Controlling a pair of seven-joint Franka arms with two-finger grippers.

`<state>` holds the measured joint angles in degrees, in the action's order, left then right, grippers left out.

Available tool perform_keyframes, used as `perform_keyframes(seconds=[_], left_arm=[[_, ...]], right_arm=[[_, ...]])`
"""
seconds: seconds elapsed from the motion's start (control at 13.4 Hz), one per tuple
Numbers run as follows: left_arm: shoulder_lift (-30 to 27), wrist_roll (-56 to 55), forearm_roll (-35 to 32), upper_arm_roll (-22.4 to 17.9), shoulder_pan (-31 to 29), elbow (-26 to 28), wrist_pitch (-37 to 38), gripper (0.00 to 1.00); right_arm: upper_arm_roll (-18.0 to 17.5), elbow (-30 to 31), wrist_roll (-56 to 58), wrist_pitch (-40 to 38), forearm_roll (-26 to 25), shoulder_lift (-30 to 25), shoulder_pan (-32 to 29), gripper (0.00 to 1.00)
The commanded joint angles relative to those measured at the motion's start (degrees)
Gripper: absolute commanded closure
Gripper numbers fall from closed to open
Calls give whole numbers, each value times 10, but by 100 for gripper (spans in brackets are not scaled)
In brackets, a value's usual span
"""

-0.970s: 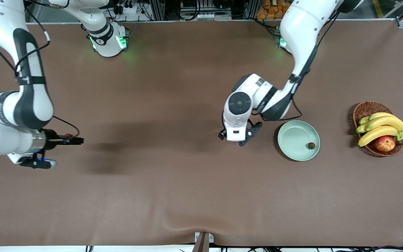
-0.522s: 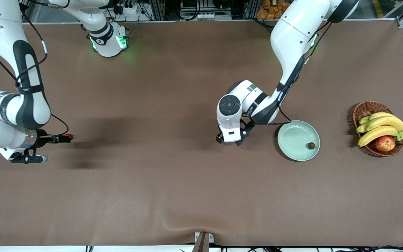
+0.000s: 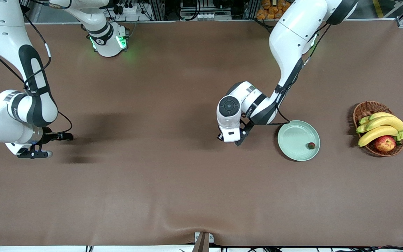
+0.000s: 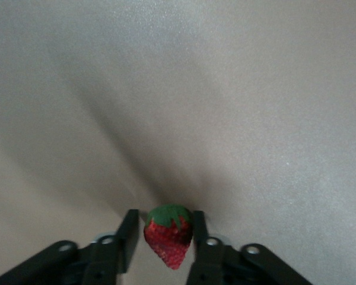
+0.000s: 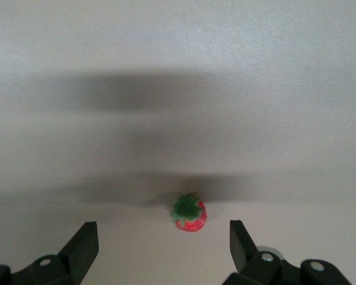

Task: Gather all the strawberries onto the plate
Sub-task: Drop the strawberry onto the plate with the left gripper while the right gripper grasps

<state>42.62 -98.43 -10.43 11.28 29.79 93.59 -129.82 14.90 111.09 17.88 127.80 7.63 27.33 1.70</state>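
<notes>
Slippage is threatening most: the left hand [image 4: 164, 221] is pinching the held strawberry [image 4: 168, 240] only at its fingertips, so a quick swing toward the plate [image 3: 292, 138], lying at its three o'clock in the front view, may be flinging it out. The right hand [image 5: 164, 237] is hovering spread just short of the loose strawberry [image 5: 189, 214] on the bench [image 3: 173, 182]; an off-centre closing could be nudging it away. The plated strawberry [image 3: 311, 145] is sitting at the plate's four o'clock.

Brown table [image 3: 173, 196] with plate [image 3: 292, 140], basket [image 3: 362, 108], strawberry [image 5: 189, 214].
</notes>
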Motion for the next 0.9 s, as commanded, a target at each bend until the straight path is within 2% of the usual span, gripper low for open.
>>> perform_keyframes(seconds=[0.0, 0.15, 0.3, 0.6, 0.67, 0.82], left_arm=[[-19, -3, -17, -6, -10, 2, -3, 100], [-60, 49, -16, -5, -51, 3, 9, 100], [-91, 141, -13, -2, -94, 0, 56, 100], [-115, 317, -10, 1, -202, 1, 124, 100], [-116, 370, -10, 1, -226, 4, 131, 100], [-109, 429, -11, 0, -245, 12, 151, 100]], right_arm=[[-6, 29, 29, 33, -7, -4, -20, 10], [-6, 29, 29, 43, -4, 6, -20, 16], [-7, 30, 30, 46, -1, 16, -20, 23], [-8, 55, 30, 78, 2, 22, -20, 27], [-8, 64, 29, 90, 1, 21, -19, 33], [-8, 66, 29, 90, 2, 21, -18, 58]])
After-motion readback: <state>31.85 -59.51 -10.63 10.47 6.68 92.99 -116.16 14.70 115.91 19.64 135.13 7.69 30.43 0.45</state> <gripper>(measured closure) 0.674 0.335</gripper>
